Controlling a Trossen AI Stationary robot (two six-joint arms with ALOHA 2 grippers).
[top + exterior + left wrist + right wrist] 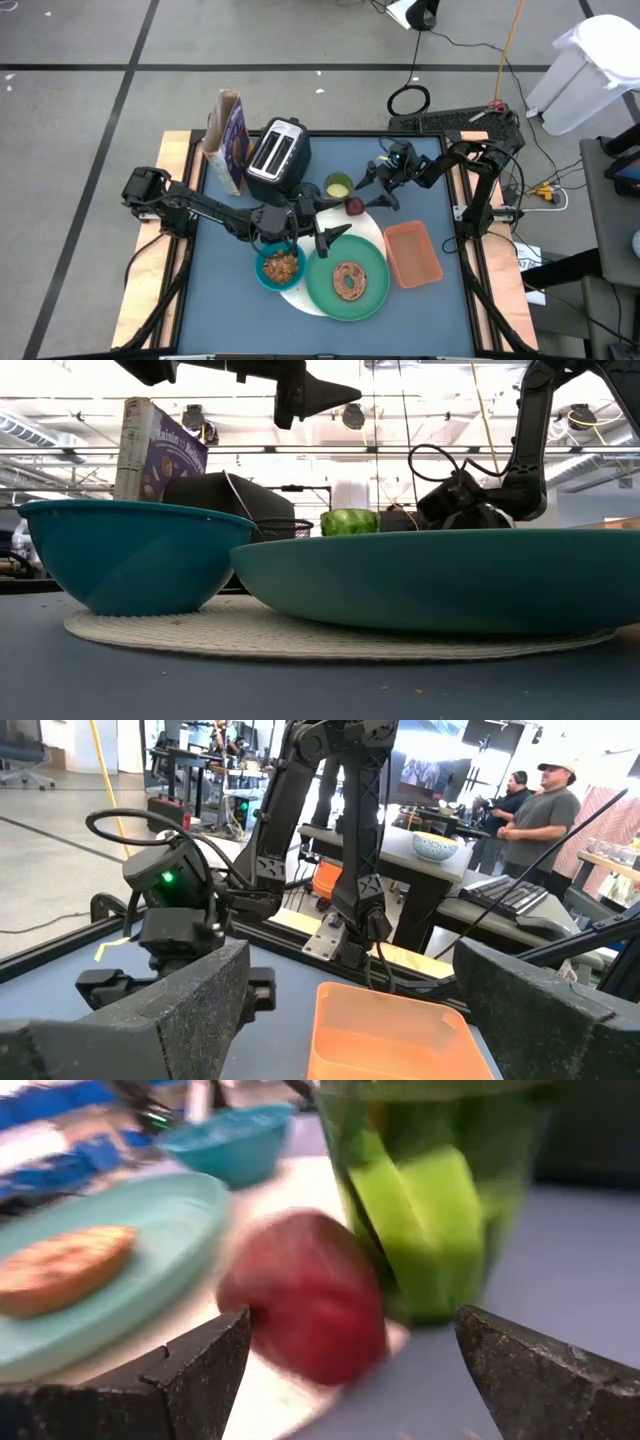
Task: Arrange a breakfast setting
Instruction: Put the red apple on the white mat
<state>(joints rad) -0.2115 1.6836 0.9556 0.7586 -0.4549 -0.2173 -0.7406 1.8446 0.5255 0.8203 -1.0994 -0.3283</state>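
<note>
The right claw [350, 1370], wide open and empty, should close gently around the red fruit [305, 1295] beside the yellow-green cup [440, 1190].

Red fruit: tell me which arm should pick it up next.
Right, probably. The right gripper hangs open just beside the red fruit, which sits framed between its fingers in the right wrist view, next to the green cup. The left gripper, also open, hovers over the green plate.
</note>
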